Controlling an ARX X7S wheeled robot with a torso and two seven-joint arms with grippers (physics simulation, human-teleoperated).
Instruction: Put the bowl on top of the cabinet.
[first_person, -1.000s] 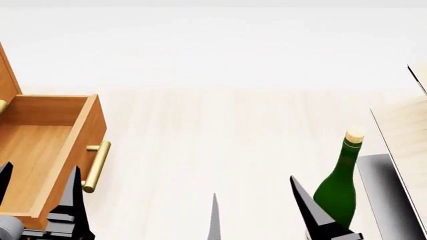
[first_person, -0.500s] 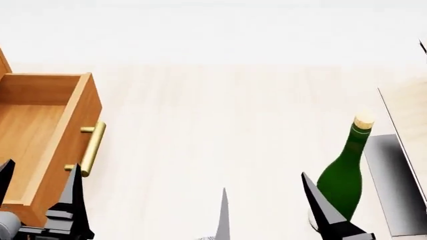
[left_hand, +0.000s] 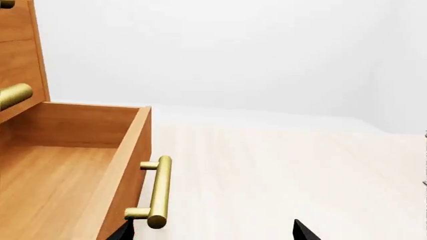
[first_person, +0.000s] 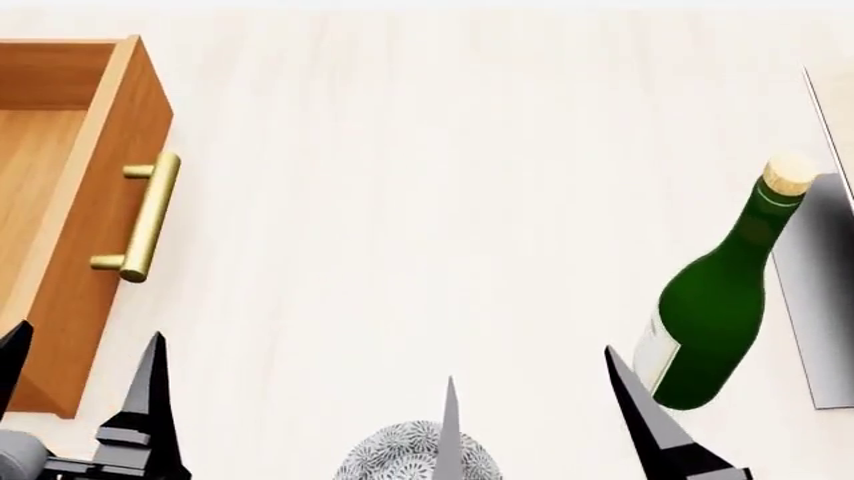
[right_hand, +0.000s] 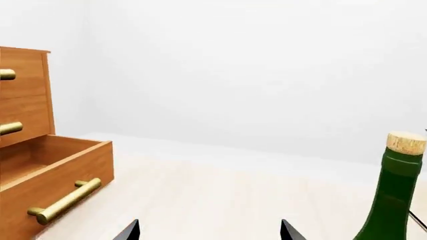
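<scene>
— Head view first?
— Looking down on a pale table (first_person: 400, 200). At the left edge, the cabinet's (first_person: 80, 200) bottom drawer pulled out, brass handle (first_person: 140, 216) facing the open tabletop. Low in the middle, at the bottom edge, the bowl (first_person: 387, 455): only its speckled rim and side in view, partly behind a thin grey finger.
— Claws there?
— Left gripper (first_person: 80, 400) at the lower left, black fingers (first_person: 147, 400) pointing up, spread wide, nothing between them, close beside the drawer's near corner. Right gripper (first_person: 534, 420) spread too, one grey finger over the bowl, one black finger just left of the bottle (first_person: 714, 310). Empty. Can't tell whether that finger touches the bowl.
— Bottle?
— Green, corked, upright, pale label low down, right of the bowl. Beyond it a grey base (first_person: 814, 290) at the right edge.
— Left wrist view?
— Open drawer seen up close, empty wooden floor inside, handle on its front. Above it a shut drawer front with another brass bar. Two dark fingertips just poking in at the edge, well apart. No bowl here.
— Right wrist view?
— Cabinet at one side, two shut drawers above the open one. Bottle neck and cork at the other side. Two fingertips apart at the edge, bare table between. Bowl out of sight.
</scene>
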